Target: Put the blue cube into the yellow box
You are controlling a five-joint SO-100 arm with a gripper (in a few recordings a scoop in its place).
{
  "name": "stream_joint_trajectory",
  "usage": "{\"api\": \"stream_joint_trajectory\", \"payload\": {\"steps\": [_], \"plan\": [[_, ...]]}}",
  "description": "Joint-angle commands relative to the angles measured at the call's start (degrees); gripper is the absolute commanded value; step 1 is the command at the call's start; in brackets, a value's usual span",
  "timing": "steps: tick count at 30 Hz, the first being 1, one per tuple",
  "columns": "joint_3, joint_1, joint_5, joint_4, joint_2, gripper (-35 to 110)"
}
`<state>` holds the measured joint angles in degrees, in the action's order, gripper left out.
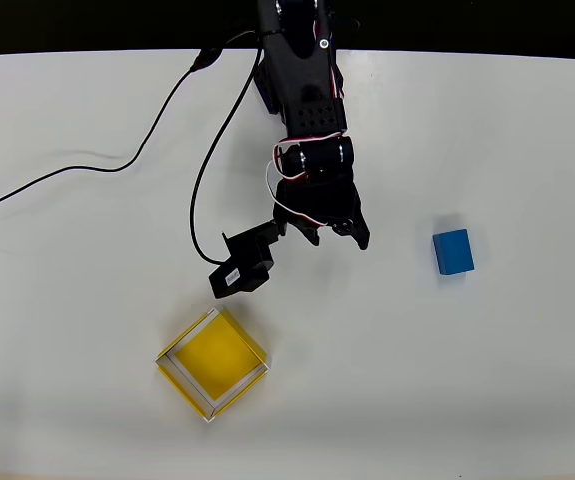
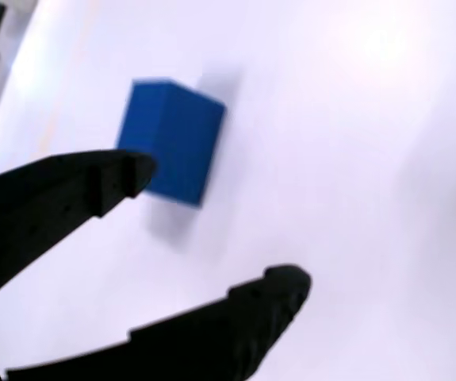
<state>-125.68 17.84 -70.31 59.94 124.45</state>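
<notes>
One small matte bright-blue cube (image 1: pixel 453 251) seen on white table (image 1: pixel 527 380), right of black two-finger gripper (image 1: pixel 339 234), well apart from shallow yellow open-top box (image 1: pixel 212 363). Jaws spread wide, nothing held. Approach step judged underway; next: jaws to be centred over cube, lowered, closed.

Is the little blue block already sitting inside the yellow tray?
No, in the overhead view the blue cube lies on the bare white table, well to the right of the yellow box, whose floor holds nothing.
</notes>
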Motion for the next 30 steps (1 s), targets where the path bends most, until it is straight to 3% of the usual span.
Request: {"api": "stream_joint_trajectory", "payload": {"steps": [1,14,30], "plan": [[16.5,4.1,4.0,1.1,-6.3,38],[48.3,21.3,18.0,12.7,-37.5,46],[60.4,29.0,21.4,14.1,-57.7,46]]}}
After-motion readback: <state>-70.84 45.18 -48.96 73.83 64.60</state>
